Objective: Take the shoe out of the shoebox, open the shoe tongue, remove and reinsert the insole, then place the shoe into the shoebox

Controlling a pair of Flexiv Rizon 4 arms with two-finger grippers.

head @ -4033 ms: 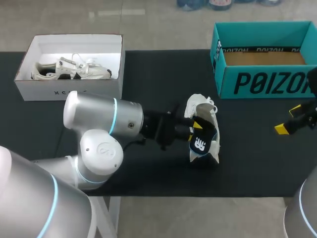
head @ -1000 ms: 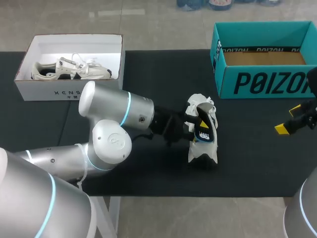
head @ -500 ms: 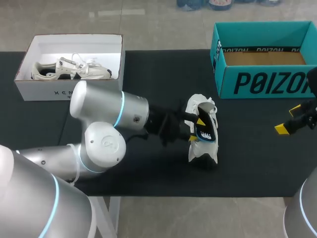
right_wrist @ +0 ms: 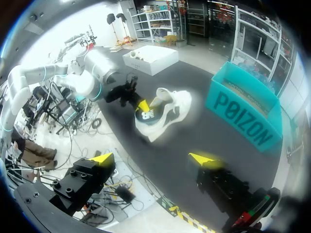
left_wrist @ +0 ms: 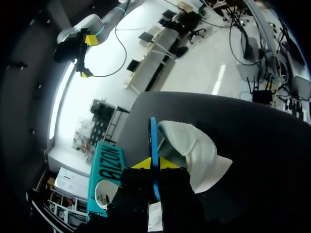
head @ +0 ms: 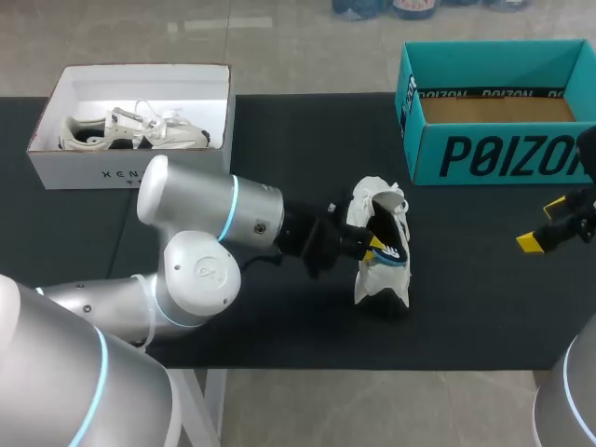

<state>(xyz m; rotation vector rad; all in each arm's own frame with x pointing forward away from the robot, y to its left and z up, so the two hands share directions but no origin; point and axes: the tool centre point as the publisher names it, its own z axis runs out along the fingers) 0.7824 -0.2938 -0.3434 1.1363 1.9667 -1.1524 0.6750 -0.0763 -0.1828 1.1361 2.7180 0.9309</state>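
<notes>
Your left gripper (head: 371, 245) stays clamped on the insole (head: 385, 231), which has swung from logo-up to edge-on and sunk lower into the shoe (head: 380, 275). Reinsertion looks under way, not finished. The shoe sits at that gripper's 3 o'clock, touching it. Your right gripper (head: 543, 225), fingers wide apart and holding nothing, hangs well apart at the shoe's 3 o'clock. The teal shoebox (head: 494, 154) lies at its 1 o'clock.

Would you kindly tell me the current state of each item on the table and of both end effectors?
shoe: on the table, mouth open
insole: held at the shoe's mouth, not seated
left end effector: shut on the insole
right end effector: open, empty
teal shoebox: open, empty
white shoebox: open, second shoe inside
</notes>
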